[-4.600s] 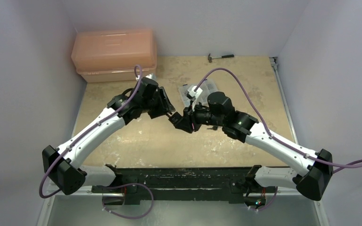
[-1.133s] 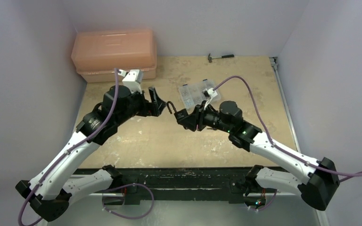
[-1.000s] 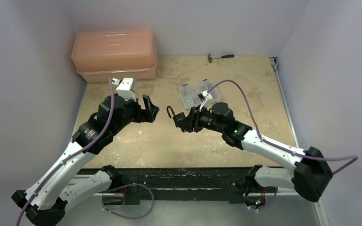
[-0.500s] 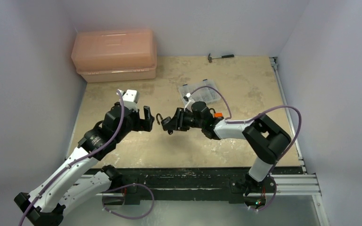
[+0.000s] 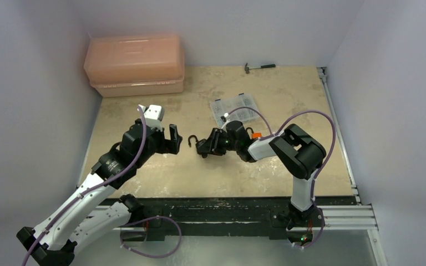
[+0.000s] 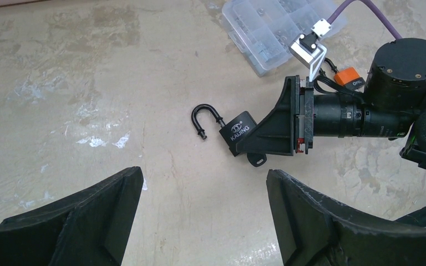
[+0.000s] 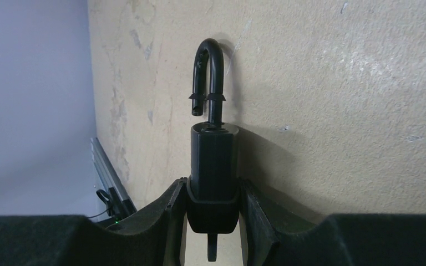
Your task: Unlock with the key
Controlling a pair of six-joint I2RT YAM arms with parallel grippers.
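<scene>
My right fingers point(image 7: 172, 219) pinch the body of the black padlock point(image 6: 237, 131), whose shackle point(image 6: 205, 113) stands swung open. I read the small black shape under its base as the key point(image 6: 257, 159), probably seated in the lock. My left fingers point(image 6: 89, 221) are spread wide over the counter point(image 6: 89, 83), apart from the padlock.

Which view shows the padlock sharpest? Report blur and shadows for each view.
Left wrist: padlock sharp, its lettering readable; left fingers loom dark along the bottom edge. Right wrist: padlock crisp, throwing a soft shadow to its right on the table. Top external: even light, but the padlock is tiny, no detail.
</scene>
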